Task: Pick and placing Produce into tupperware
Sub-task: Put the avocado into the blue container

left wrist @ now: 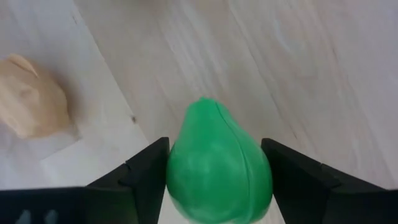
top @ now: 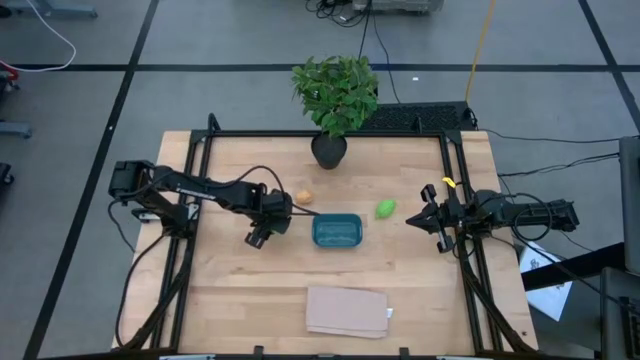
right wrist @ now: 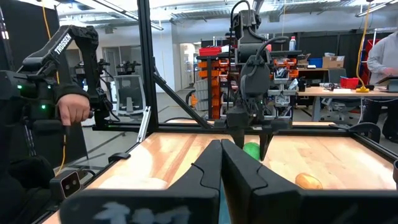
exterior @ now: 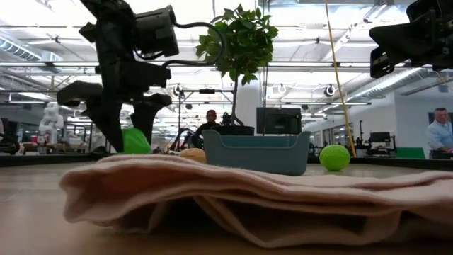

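My left gripper (top: 266,218) points down at the table's middle left, left of the teal tupperware (top: 337,231), and is shut on a bright green piece of produce (left wrist: 217,165). The high view hides that piece under the gripper; the low view shows it (exterior: 134,142) low between the fingers. The orange-tan piece (top: 304,197) lies on the wood just beyond the gripper. The second green piece (top: 385,208) lies right of the tupperware. My right gripper (top: 425,215) waits shut near the table's right edge, empty. My left gripper pinches the green piece's wide rounded body (left wrist: 186,180) between its two fingers, one finger (left wrist: 149,171) on each side, coming from above and pointing down. The narrower end (left wrist: 205,106) points away from the wrist. Whether the piece rests on the table or hangs just clear, I cannot tell.
A potted leafy plant (top: 335,100) stands at the far middle of the table. A flat tan pad (top: 347,310) lies near the near edge, filling the low view's foreground (exterior: 248,205). A black frame (top: 460,250) runs along the table's sides. A person's hand (right wrist: 73,109) shows beyond the table.
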Tool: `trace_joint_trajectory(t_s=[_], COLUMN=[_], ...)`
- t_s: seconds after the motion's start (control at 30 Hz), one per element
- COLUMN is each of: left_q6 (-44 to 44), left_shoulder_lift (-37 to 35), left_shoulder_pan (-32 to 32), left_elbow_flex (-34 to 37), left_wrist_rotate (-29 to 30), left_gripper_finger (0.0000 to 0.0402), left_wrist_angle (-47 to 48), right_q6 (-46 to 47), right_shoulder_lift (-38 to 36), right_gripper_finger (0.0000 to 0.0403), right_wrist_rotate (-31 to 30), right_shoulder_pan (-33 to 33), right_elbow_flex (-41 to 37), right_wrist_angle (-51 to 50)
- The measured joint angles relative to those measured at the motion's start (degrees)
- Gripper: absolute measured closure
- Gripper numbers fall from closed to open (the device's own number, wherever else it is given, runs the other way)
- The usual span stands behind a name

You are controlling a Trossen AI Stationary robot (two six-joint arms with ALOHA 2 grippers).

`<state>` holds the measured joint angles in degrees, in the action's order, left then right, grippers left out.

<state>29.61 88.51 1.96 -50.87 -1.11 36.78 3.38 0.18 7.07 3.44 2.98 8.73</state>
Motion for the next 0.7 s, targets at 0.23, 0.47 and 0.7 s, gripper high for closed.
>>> trace_joint_trajectory(t_s=[0.23,0.47,0.7], left_q6=[-0.1,0.2,-2.0], left_shoulder_lift=[0.0,0.0,-1.3], left_shoulder_pan=[0.0,0.1,1.5], left_elbow_flex=[-3.8,-6.8,-13.3], left_wrist_rotate=[0.8,3.8,3.8], left_gripper_finger=[0.0161,0.0160,0.0160], left_wrist_angle=[6.5,9.5,15.4], right_q6=[0.0,0.0,0.0], right_shoulder_lift=[0.0,0.0,0.0], right_gripper_finger=[0.0403,0.0403,0.0403], right_wrist_rotate=[0.0,0.0,0.0], right_shoulder_pan=[0.0,0.0,0.0], right_elbow_flex=[0.0,0.0,0.0], right_wrist_angle=[0.0,0.0,0.0])
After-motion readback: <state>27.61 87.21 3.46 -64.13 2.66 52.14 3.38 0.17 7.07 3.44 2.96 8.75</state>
